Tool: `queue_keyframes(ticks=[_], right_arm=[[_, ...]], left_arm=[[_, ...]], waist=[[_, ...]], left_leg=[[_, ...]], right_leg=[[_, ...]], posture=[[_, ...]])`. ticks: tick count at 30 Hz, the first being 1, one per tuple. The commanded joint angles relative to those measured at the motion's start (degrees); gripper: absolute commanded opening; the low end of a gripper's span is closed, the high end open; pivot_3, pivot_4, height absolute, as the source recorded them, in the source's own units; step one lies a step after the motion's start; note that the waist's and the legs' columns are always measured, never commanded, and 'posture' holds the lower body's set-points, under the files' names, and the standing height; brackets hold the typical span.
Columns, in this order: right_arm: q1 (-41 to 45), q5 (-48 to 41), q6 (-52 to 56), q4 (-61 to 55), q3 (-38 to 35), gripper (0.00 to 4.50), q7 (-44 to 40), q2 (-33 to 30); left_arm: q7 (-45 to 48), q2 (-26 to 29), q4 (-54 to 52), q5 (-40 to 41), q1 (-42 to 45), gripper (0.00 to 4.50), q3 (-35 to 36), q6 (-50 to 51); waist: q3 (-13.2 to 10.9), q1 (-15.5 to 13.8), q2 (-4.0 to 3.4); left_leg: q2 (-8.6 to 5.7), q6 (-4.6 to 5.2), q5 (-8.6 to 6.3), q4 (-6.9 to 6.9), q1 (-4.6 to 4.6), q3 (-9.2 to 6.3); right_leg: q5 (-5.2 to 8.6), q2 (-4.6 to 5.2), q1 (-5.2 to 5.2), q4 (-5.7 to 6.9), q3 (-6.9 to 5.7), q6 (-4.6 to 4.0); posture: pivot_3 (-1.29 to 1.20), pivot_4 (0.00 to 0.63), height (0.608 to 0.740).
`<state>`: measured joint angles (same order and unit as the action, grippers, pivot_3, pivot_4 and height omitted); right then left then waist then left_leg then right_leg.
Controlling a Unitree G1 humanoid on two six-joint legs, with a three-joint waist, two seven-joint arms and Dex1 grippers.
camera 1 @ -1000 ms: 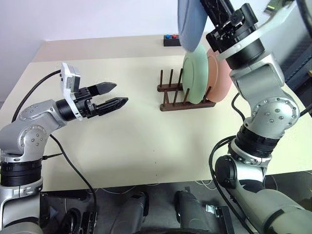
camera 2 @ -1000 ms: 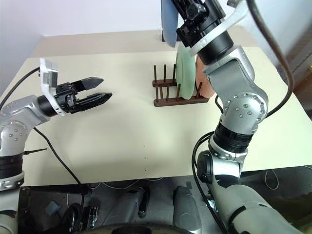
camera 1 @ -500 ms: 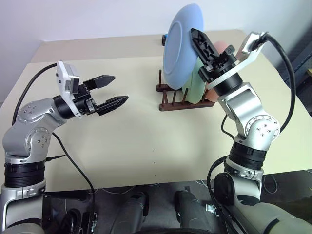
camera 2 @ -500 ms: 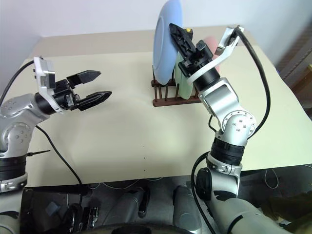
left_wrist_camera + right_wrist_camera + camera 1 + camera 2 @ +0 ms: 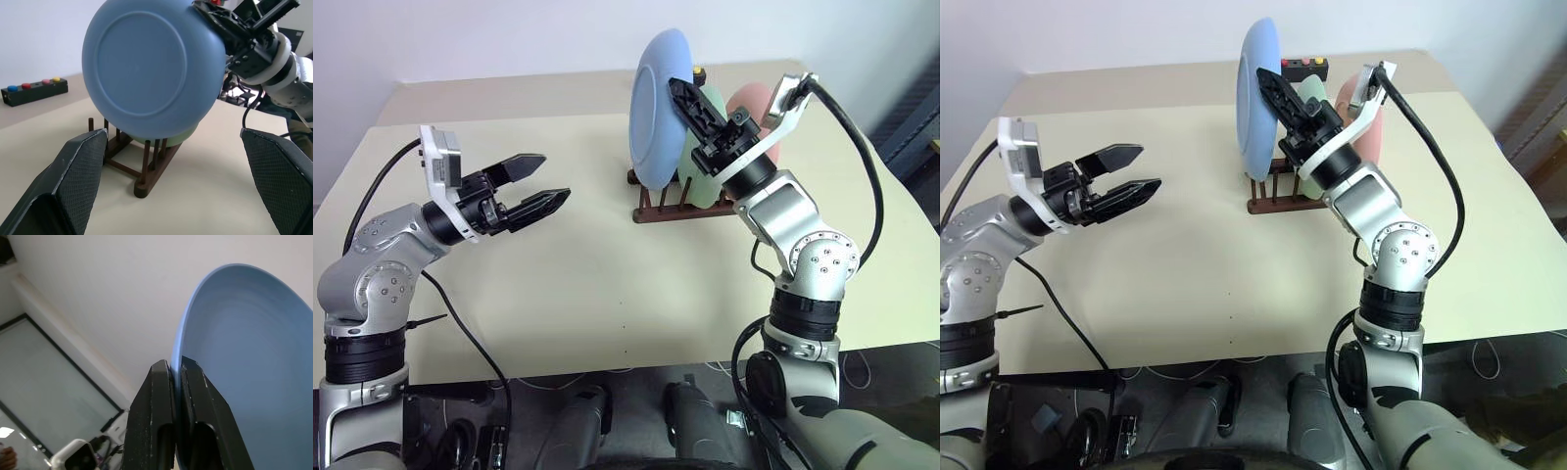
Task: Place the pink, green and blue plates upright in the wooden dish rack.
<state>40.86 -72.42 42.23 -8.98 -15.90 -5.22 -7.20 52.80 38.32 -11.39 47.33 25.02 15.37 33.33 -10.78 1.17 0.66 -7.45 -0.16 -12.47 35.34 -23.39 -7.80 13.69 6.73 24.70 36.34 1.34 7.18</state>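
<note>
Blue plate [image 5: 658,108] being lowered since a second ago toward the wooden dish rack [image 5: 658,201], being clamped at its rim by the right gripper [image 5: 690,103], green plate [image 5: 703,166] and pink plate [image 5: 751,108] being held upright in the rack, left gripper [image 5: 540,184] being held spread wide and empty over the table [image 5: 607,284].

A plain light blue plate [image 5: 658,108] with no pattern, its back the same matte blue. Behind it a mint green plate [image 5: 703,166] and a salmon pink plate [image 5: 751,106] — both plain. The dish rack [image 5: 663,203] is dark brown wood. The table [image 5: 607,284] is pale cream. A black box [image 5: 33,91] carries coloured buttons — blue, red, pink, yellow. Both grippers have black fingers [image 5: 80,169], finely cross-hatched on the pads; the arms are silver-grey with black cables.
</note>
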Motion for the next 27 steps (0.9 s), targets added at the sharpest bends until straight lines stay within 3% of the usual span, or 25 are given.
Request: queue_keyframes(ticks=[1, 23, 27], right_arm=[[0.3, 1.3, -1.4, 0.0, 0.3, 0.0, -2.2, -0.5], [-1.2, 9.7, -1.7, 3.7, 3.1, 0.0, -5.4, 0.6], [-1.3, 10.7, -1.8, 4.3, 3.1, 1.44, -5.3, 0.9]], left_arm=[[-0.1, 0.3, -1.9, 1.4, 0.0, 4.47, 1.6, -0.2], [0.2, 1.0, -2.9, 0.8, -1.0, 4.47, 1.1, -0.5], [0.2, 0.9, -2.9, 0.9, -1.0, 4.5, 0.9, -0.4]], waist=[[0.0, 0.0, 0.0], [0.0, 0.0, 0.0], [0.0, 0.0, 0.0]], left_leg=[[0.0, 0.0, 0.0, 0.0, 0.0, 0.0], [0.01, -0.01, 0.01, 0.0, 0.0, 0.0], [0.01, -0.01, 0.01, 0.0, 0.0, 0.0]], right_leg=[[0.0, 0.0, 0.0, 0.0, 0.0, 0.0], [0.0, -0.02, 0.0, 0.0, 0.0, -0.01], [0.0, -0.02, 0.0, 0.0, 0.0, -0.01]], posture=[[0.0, 0.15, 0.74], [0.0, 0.15, 0.74], [0.0, 0.15, 0.74]])
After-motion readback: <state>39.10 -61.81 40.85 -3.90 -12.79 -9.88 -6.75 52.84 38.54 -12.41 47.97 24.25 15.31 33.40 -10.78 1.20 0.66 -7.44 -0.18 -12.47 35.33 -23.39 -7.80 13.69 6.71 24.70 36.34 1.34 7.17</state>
